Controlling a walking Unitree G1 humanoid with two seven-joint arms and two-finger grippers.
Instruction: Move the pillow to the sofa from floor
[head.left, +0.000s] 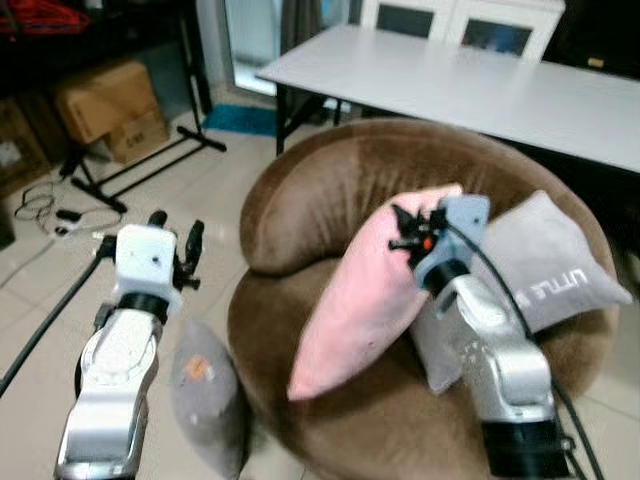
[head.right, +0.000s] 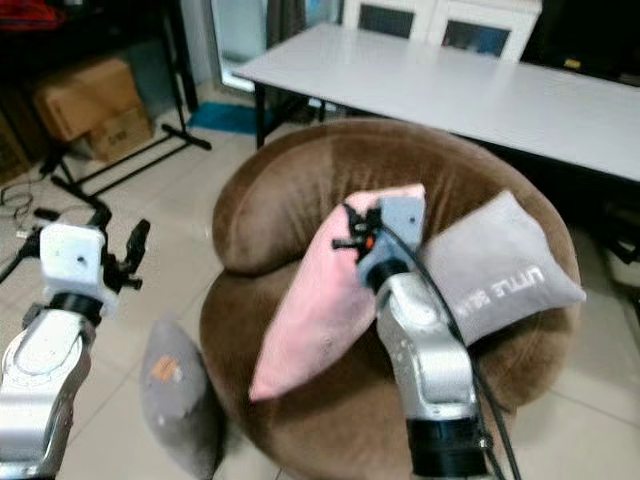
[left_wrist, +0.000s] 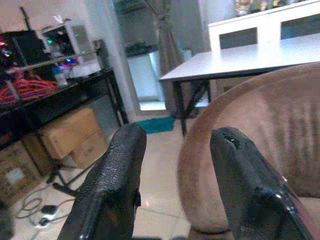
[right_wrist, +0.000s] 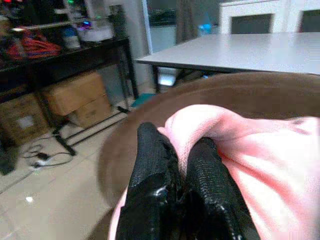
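- Left eye view: the right gripper (head.left: 408, 228), just right of centre, has its fingers pinched tight on the top edge of the pink pillow (head.left: 360, 300). The pillow stands tilted on the brown sofa (head.left: 330, 190) with its lower corner on the seat. A grey pillow (head.left: 545, 260) with white lettering leans on the sofa at the right, behind the right arm. At lower left the left gripper (head.left: 175, 245) is raised over the tile floor (head.left: 215, 185), fingers apart and holding nothing. A second grey pillow (head.left: 205, 395) lies on the floor at the bottom left, against the sofa base. A white table (head.left: 480, 85) runs across the top, with cardboard boxes (head.left: 105, 105) at upper left.
- Right eye view: same scene; the right gripper (head.right: 352, 232) grips the pink pillow (head.right: 315, 305) at centre, and the left gripper (head.right: 118, 250) hangs spread at left above the floor pillow (head.right: 175, 395).
- Left wrist view: two black fingers (left_wrist: 117, 185) stand wide apart in the lower half with nothing between them; the sofa back (left_wrist: 250, 145) curves on the right, with the table (left_wrist: 240, 57) above it and boxes (left_wrist: 72, 130) at left.
- Right wrist view: the fingers (right_wrist: 152, 170) at bottom centre are clamped together on a fold of pink pillow (right_wrist: 265, 160), which spreads to the lower right; the sofa rim (right_wrist: 240, 90) lies behind it.
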